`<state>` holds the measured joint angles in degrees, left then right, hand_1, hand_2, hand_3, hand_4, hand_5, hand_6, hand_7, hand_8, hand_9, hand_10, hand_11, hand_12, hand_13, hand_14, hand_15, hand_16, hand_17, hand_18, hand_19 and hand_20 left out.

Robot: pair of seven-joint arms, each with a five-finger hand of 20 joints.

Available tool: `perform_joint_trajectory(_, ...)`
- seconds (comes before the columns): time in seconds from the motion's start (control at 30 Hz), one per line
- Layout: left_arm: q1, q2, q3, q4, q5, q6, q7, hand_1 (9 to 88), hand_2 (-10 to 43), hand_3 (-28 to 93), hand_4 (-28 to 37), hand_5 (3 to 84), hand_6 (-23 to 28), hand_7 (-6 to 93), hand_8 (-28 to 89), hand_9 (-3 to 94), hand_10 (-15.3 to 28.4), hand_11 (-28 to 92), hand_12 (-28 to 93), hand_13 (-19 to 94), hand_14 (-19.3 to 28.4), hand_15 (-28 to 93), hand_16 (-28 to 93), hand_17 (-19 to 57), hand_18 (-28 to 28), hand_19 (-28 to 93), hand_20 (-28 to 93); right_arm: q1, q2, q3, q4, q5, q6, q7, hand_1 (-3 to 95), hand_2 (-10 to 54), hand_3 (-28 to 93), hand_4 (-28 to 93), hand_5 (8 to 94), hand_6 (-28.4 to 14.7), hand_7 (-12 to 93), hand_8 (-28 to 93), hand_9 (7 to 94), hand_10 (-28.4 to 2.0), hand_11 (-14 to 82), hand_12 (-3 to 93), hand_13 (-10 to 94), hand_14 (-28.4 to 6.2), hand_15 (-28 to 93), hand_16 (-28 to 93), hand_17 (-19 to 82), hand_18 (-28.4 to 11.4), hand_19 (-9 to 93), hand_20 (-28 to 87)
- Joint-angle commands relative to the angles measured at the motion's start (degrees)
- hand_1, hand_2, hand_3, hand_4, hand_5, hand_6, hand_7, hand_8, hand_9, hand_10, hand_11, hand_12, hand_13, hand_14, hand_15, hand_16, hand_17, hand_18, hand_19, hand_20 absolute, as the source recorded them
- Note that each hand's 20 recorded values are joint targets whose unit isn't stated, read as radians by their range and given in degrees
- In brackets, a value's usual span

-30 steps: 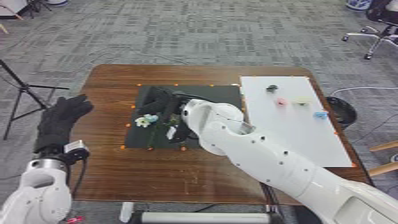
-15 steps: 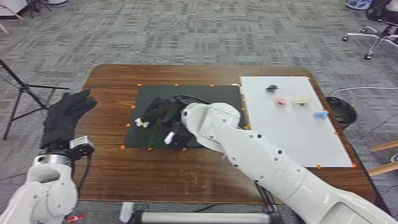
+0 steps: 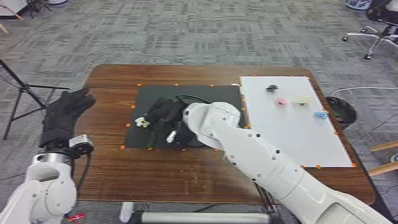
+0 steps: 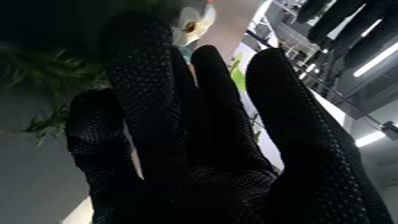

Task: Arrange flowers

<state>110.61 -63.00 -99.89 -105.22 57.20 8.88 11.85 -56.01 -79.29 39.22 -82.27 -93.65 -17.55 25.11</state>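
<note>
Greenery [image 4: 58, 75] appears near the right hand [image 3: 162, 111], its fingers straight, in wrist view; head view adds a white bloom [image 3: 281, 101].

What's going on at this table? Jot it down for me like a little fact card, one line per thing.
Table: brown wood
Left hand: open, beyond the table's left edge
Right hand: over the dark mat, fingers fairly straight
White flower: on the dark mat's left side, beside the right hand
Greenery: beside the right hand
White sheet: right side of table, bearing small pink, blue, pale yellow and dark pieces
</note>
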Motion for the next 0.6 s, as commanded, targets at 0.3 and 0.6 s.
perform_joint_trajectory(0.3,2.9,-1.18,-2.54,-0.58,-0.2,-2.35,0.17,19.3,23.3,65,-28.3,49.8,5.7,10.6,-7,47.6,15.8,21,11,39,18.0,21,0,3.9,12.7,14,17,3.3,7.3,-0.8,-7.5,10.1,5.6,-1.6,38.3,13.9,54,-13,52.5,-3.5,9,-7,54.8,-12.0,7.1,8.5,78,-10.0,51,30,38,-22.7,82,53)
perform_joint_trajectory(0.6,4.4,-1.57,-4.51,-1.18,-0.12,-3.19,0.65,19.6,22.9,64,-28.3,52.4,4.1,12.9,-7,51.4,15.7,21,13,41,18.9,22,1,4.2,12.6,14,16,0.5,27.7,11.4,-28.9,10.9,9.8,-11.6,33.7,-0.4,63,-14,58.2,-3.6,12,-7,62.2,-14.1,8.4,13.0,72,-12.7,48,29,33,-22.9,75,53)
